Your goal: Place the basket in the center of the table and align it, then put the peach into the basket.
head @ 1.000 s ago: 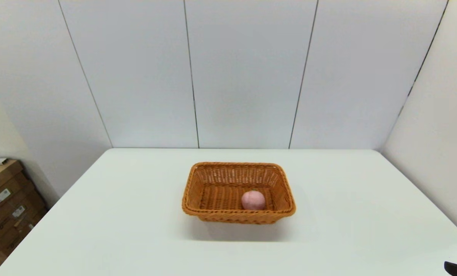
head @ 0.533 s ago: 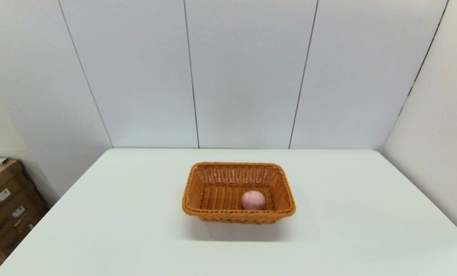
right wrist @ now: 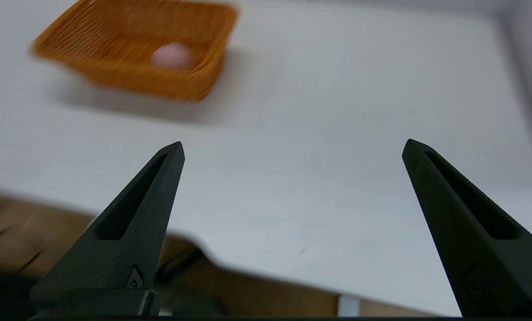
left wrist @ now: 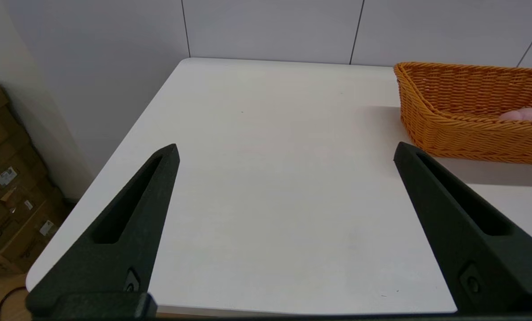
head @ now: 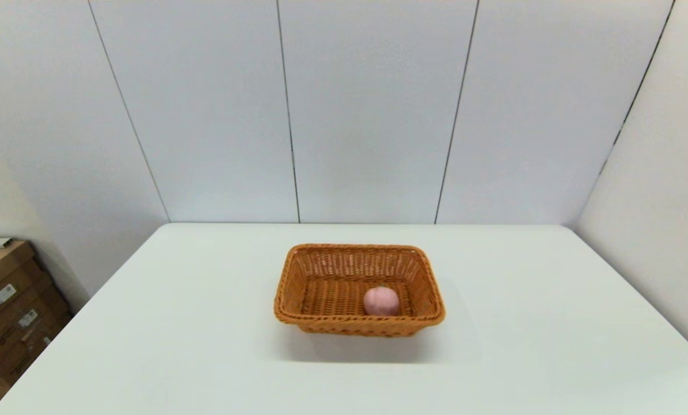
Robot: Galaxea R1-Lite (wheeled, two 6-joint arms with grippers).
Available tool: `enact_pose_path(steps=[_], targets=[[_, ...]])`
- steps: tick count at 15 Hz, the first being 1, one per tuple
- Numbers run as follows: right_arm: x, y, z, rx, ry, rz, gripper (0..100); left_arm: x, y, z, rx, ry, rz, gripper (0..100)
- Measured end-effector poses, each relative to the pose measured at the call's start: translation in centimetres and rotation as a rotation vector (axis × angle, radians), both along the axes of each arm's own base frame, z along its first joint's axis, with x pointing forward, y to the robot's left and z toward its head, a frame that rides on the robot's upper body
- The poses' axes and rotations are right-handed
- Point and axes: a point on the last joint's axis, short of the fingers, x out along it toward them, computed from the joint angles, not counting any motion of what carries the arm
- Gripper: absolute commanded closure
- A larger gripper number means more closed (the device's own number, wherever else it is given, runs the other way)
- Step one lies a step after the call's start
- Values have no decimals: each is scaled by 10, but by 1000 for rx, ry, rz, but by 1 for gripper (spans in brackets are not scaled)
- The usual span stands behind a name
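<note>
One peach [head: 381, 301] lies in one basket [head: 320, 271] mid-tabletop [head: 551, 323]; two tools, left [left wrist: 285, 150] and right [right wrist: 292, 148], hang released off its near edge.

Large plain white rectangular tabletop w/ rounded corners [head: 176, 323]. Directly on it: one rectangular orange-brown woven wicker basket w/ flared sides, braided rim [head: 297, 288], approx centre, long sides parallel to table's near edge.
</note>
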Motion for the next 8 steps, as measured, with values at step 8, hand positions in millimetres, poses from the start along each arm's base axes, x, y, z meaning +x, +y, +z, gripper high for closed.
enact_pose_path(steps=[8], targets=[[-29,-2,-52,-19,-65,-78,0,0,0,0,0,0,0,0]])
